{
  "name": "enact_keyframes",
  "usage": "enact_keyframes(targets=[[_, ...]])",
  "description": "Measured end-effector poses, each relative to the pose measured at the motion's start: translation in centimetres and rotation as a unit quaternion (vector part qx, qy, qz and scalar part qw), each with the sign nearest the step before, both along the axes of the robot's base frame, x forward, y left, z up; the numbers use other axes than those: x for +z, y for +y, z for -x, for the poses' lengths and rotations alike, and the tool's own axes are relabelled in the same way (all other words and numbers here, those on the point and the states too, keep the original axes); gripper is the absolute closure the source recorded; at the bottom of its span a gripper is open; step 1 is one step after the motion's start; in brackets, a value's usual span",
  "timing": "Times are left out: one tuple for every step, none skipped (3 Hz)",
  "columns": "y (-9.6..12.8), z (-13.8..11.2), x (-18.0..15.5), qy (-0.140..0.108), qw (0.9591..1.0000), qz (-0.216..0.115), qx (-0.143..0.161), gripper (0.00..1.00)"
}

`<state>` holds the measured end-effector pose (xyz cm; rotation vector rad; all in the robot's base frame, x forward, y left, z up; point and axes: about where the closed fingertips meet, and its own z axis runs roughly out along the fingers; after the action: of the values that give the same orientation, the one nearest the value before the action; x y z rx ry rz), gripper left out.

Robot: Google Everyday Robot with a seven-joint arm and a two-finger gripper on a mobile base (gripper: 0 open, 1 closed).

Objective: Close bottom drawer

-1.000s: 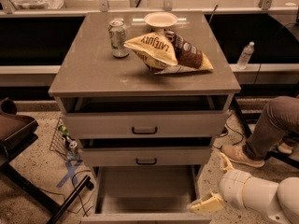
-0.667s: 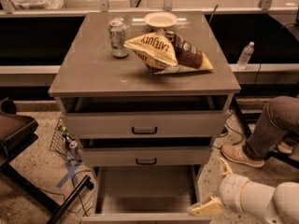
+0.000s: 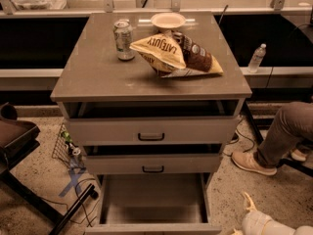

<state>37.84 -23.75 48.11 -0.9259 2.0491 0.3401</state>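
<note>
Speckled floor [image 3: 29, 180] surrounds a grey cabinet [image 3: 151, 77]; its bottom drawer [image 3: 151, 202] is pulled out. The gripper [image 3: 246, 207] sits low, right of the cabinet; it is open.

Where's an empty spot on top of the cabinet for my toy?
The cabinet top is bare along its front edge, before the can and chip bag, and down its left side. The back middle is crowded: can, bowl, bag. The open bottom drawer is bare inside too. The gripper sits low, right of that drawer.
</note>
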Motion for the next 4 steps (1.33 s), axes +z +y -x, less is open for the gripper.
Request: enact_keyframes(targets=[[-2.5, 0.9, -5.1, -0.020, 0.9996, -0.020, 0.000, 0.18], [-3.7, 1.8, -10.7, -0.020, 0.9985, -0.050, 0.003, 0.41], [-4.2, 2.5, -15.6, -0.005, 0.9972, -0.074, 0.002, 0.64], [-4.0, 3.7, -20.0, 0.026, 0.9956, -0.090, 0.004, 0.88]])
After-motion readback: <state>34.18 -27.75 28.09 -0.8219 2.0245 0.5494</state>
